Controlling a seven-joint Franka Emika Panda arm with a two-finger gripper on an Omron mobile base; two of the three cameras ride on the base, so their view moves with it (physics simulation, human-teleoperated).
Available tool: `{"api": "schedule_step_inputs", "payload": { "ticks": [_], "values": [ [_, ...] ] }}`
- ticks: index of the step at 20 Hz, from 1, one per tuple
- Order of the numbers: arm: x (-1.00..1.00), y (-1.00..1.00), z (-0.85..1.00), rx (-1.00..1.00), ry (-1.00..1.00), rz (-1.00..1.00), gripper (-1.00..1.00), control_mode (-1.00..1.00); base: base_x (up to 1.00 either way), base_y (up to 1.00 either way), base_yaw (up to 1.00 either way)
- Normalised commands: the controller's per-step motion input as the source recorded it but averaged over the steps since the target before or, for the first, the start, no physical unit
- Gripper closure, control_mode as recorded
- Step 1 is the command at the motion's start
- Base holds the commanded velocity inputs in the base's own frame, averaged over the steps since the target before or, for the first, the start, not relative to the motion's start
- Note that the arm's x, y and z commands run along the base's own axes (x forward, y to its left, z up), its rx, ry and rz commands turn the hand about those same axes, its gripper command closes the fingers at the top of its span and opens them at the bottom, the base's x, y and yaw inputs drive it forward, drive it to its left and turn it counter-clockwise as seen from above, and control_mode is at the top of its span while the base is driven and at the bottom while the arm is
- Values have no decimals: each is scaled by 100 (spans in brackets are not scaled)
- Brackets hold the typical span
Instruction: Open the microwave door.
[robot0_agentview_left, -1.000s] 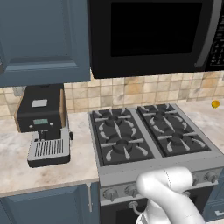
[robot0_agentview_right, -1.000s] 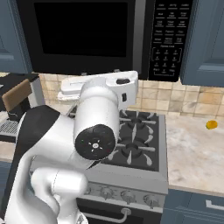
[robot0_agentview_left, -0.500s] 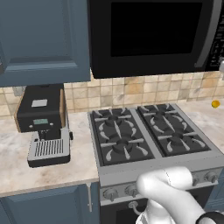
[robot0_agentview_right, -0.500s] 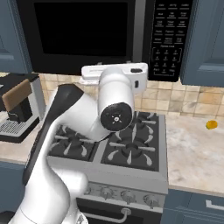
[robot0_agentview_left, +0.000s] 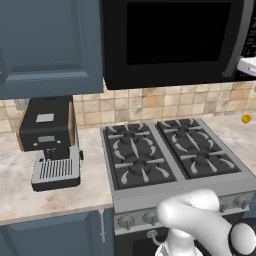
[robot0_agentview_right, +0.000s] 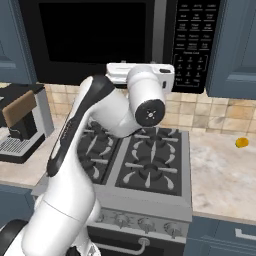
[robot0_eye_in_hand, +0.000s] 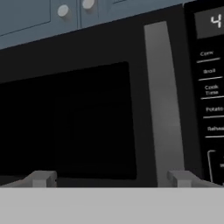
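Hand view, from left to right: I see the dark window of the door (robot0_eye_in_hand: 65, 122), then the grey handle (robot0_eye_in_hand: 164, 109) running up the frame, then the button panel (robot0_eye_in_hand: 210, 87) at the right edge. The gripper (robot0_eye_in_hand: 111, 178) faces the door with its two fingertips (robot0_eye_in_hand: 41, 178) spread wide, one low on the window side and the other just under the handle; nothing sits between them, so I read it as open and empty.

On the left base view I have the coffee machine (robot0_agentview_left: 50, 142) on the counter (robot0_agentview_left: 55, 195), the stove (robot0_agentview_left: 170, 160) beside it, and the microwave (robot0_agentview_left: 175, 42) mounted above the stove. On the right base view the arm reaches up so that the hand is in front of the microwave's lower part, near the seam between door and panel.

By my judgement the door is shut flush (no gap shows along its edge), so nothing of the opening is done. Approach looks nearly finished; what remains is closing on the handle and pulling the door out.
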Motion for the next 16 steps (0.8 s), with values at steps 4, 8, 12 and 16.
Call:
{"api": "schedule_step_inputs", "payload": {
  "ticks": [4,8,12,16],
  "values": [
    [36,-47,0,6,0,8,-100,-100,0,0,0],
    [39,-36,0,7,0,7,-100,-100,0,0,0],
    [55,-7,0,3,0,1,-100,-100,0,0,0],
    [63,0,0,0,0,0,-100,-100,0,0,0]
  ]
}}
